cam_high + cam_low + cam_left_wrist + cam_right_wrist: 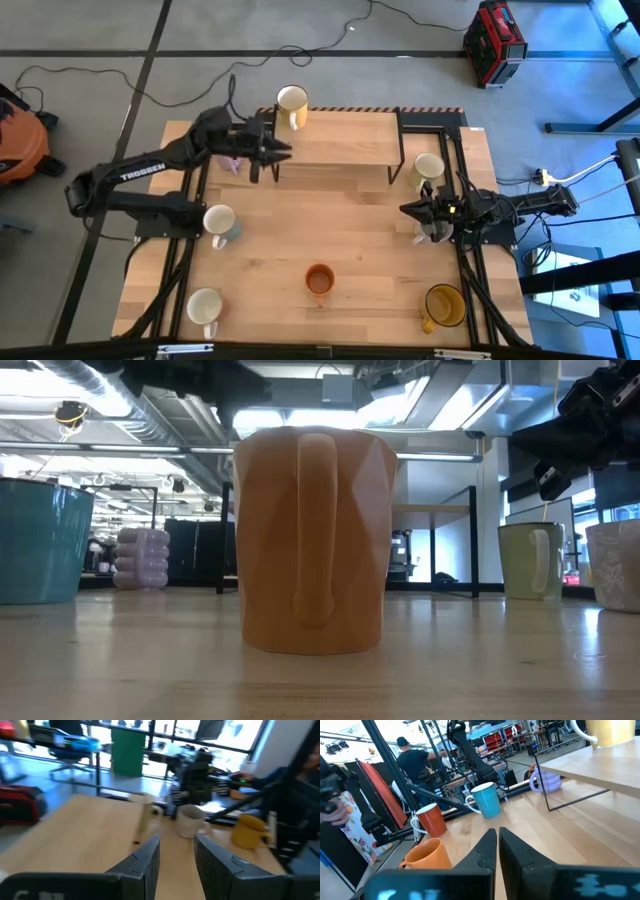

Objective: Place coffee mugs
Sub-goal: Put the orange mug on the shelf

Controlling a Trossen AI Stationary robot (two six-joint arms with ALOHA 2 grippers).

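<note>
In the high view a yellow mug (291,100) stands on the far left corner of a raised wooden shelf (340,140). My left gripper (280,155) (177,845) hovers open at the shelf's left end, holding nothing. A lilac mug (232,163) (545,780) sits partly under that arm. On the table stand a mint-blue mug (220,225), a red-orange mug (205,305), an orange mug (319,280) (312,540), an amber-yellow mug (445,305) and a pale beige mug (428,170). My right gripper (408,209) (498,837) is shut and empty above the table's right side.
The shelf rests on a black frame with thin legs (398,150). Another pale mug (432,235) stands partly under the right arm. Black rails run along both table sides. Bare wood lies in the table's middle, between the shelf and the orange mug. People show in the room beyond.
</note>
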